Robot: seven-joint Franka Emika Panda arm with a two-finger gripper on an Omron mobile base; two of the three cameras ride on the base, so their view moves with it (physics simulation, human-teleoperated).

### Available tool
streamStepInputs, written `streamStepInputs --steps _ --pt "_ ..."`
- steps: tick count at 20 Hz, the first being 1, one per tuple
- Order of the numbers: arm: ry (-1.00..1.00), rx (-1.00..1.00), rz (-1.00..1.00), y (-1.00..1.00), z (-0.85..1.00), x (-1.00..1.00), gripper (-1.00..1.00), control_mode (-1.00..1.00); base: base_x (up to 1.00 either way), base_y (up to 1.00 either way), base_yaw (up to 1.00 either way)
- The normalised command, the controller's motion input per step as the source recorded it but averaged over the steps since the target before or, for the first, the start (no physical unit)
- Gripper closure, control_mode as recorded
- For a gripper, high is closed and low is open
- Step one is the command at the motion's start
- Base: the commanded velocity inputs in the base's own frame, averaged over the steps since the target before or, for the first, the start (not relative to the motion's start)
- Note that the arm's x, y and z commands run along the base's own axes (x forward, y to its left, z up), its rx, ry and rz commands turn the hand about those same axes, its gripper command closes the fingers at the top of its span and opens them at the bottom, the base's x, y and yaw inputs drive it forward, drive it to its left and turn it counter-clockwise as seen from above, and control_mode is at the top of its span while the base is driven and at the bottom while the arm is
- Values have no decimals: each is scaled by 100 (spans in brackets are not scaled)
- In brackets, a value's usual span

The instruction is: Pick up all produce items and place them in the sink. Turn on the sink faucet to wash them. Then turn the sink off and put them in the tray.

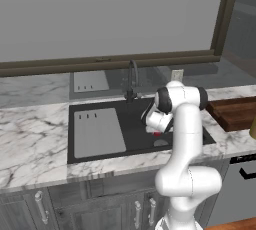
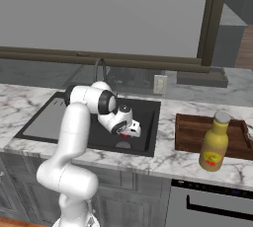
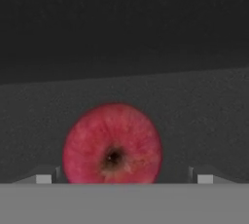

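I had the gripper (image 3: 121,178) lowered into the sink (image 1: 100,105), fingers (image 3: 44,178) spread wide either side of the red apple (image 3: 112,144), which lay on the basin floor at 6 o'clock in the hand view, positioned for grasping.

yellow bottle (image 2: 214,143), wall outlet (image 2: 159,84), marble counter (image 1: 30,139)

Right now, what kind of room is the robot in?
It looks like a kitchen. There is a black sink set in a marble counter, with a tap behind it and cupboard doors underneath.
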Motion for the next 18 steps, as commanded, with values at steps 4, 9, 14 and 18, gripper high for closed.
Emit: streamStepInputs --steps 4,9,14,18 --pt "0 0 0 0 -17 8 -100 -100 0 0 0" --pt "0 0 0 0 -14 3 -100 -100 0 0 0" --pt "0 0 0 0 -13 2 100 -100 0 0 0" --pt "0 -1 0 1 0 0 100 -100 0 0 0"
